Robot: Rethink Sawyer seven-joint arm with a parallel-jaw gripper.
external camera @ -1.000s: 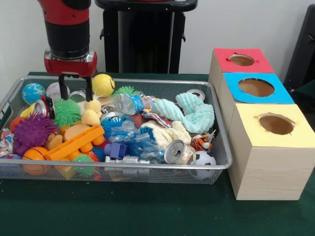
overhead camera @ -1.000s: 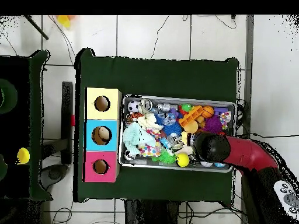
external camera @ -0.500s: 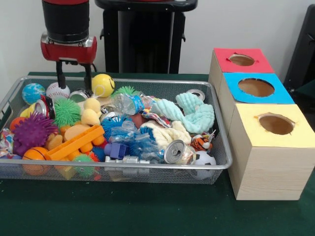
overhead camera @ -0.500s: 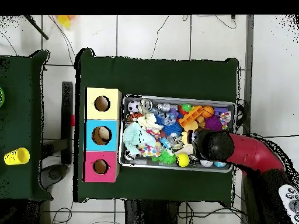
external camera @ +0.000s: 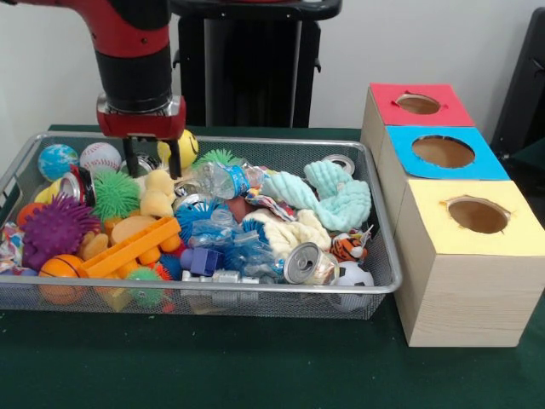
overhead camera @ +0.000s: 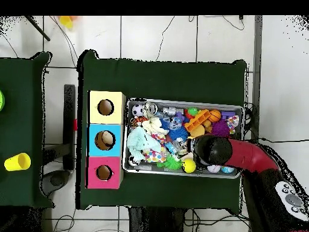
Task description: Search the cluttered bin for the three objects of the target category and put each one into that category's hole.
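We see the red and black arm's gripper [external camera: 152,159] down at the far left part of the silver wire mesh bin [external camera: 255,290], its jaws spread with open space between them and nothing pinched. Just beside the jaws, toward the boxes, sits the yellow ball [external camera: 186,146]; on the other side are the white baseball [external camera: 100,157] and, further along, the blue globe ball [external camera: 57,160]. Directly below the jaws lie pale yellow foam lumps [external camera: 157,194], with the green spiky ball [external camera: 115,194] beside them and the purple spiky ball [external camera: 56,228] nearer the bin's front. The orange plastic block [external camera: 130,247] lies tilted in front of the foam lumps. Well apart from the jaws, toward the boxes: clear plastic bottle [external camera: 223,180], mint green cloth [external camera: 332,196], silver can [external camera: 301,262], small tiger toy [external camera: 350,246]. On the green counter [external camera: 255,366], beside the bin, stand three wooden boxes in a row with holed tops: red [external camera: 418,104], blue [external camera: 444,152], yellow [external camera: 477,216]. From overhead the arm [overhead camera: 241,154] covers the jaws; the yellow ball [overhead camera: 189,165] shows just beside it.
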